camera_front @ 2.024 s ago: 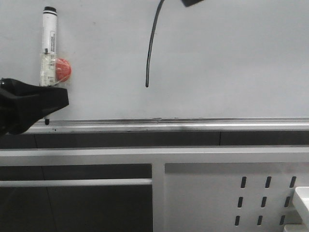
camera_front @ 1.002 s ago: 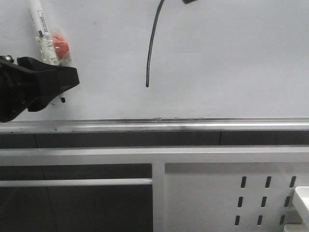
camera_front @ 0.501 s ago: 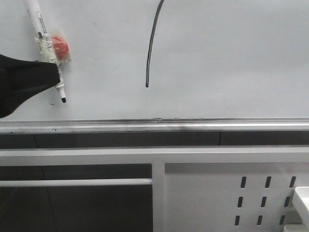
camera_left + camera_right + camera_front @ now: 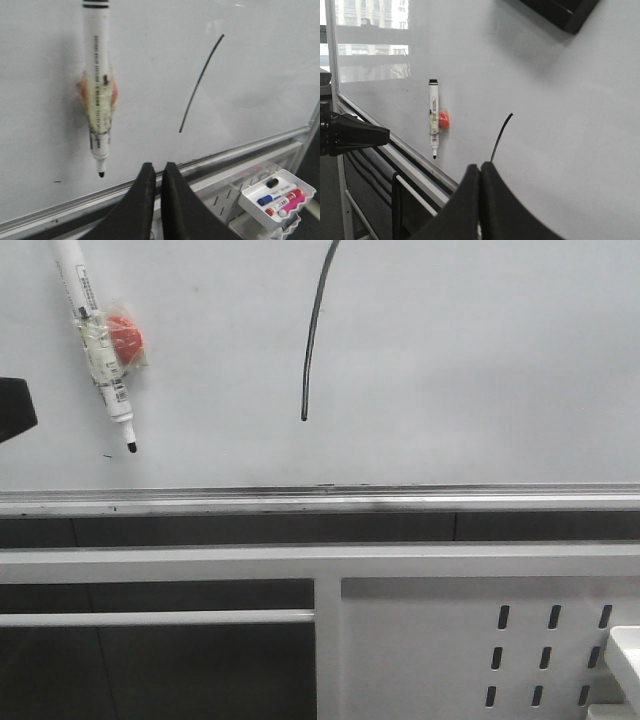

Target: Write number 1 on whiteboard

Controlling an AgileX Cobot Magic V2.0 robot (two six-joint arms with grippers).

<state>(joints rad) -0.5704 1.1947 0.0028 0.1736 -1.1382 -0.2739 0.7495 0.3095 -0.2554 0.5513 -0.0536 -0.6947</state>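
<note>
Black stroke 1 [image 4: 313, 330] stands on the whiteboard [image 4: 470, 370], well right of our left gripper [image 4: 155, 175], whose fingers are pressed together, empty. Our right gripper [image 4: 480, 172] is likewise closed. Only the left wrist view shows a tray [image 4: 277, 192] of markers.

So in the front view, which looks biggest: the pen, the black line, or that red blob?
1. Whiteboard aside, the pen looks longest, though it runs off the top.
2. Black line, close behind, also cut off.
3. Red blob, clearly smallest.

Office or lab: whiteboard [image 4: 480, 370], marker tray [image 4: 276, 192].
</note>
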